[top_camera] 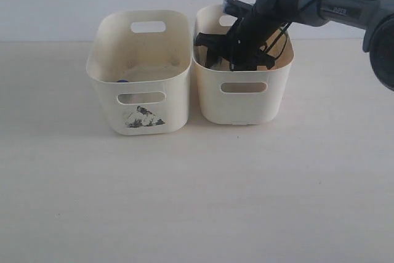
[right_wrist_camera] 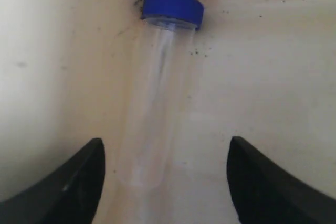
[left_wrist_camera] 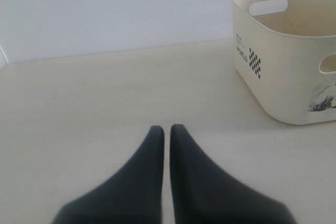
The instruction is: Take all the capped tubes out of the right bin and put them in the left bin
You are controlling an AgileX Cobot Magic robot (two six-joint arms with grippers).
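My right gripper (right_wrist_camera: 167, 153) reaches down inside the plain-fronted right bin (top_camera: 243, 100), jaws part open. A clear capped tube (right_wrist_camera: 157, 98) with a dark blue cap (right_wrist_camera: 172, 8) lies on the bin floor, its bottom end between the fingertips, nearer one of them, untouched. In the exterior view the arm (top_camera: 258, 23) hides the inside of that bin. The left bin (top_camera: 144, 106) with the black mountain print stands beside it; a bit of blue cap (top_camera: 122, 80) shows at its near rim. My left gripper (left_wrist_camera: 167, 129) is shut and empty over the table, left of the left bin (left_wrist_camera: 283, 66).
The two bins stand side by side, almost touching, near a pale back wall. Dark specks mark the right bin's floor (right_wrist_camera: 262, 77). Bare pale tabletop (top_camera: 197, 201) spreads in front of and beside the bins.
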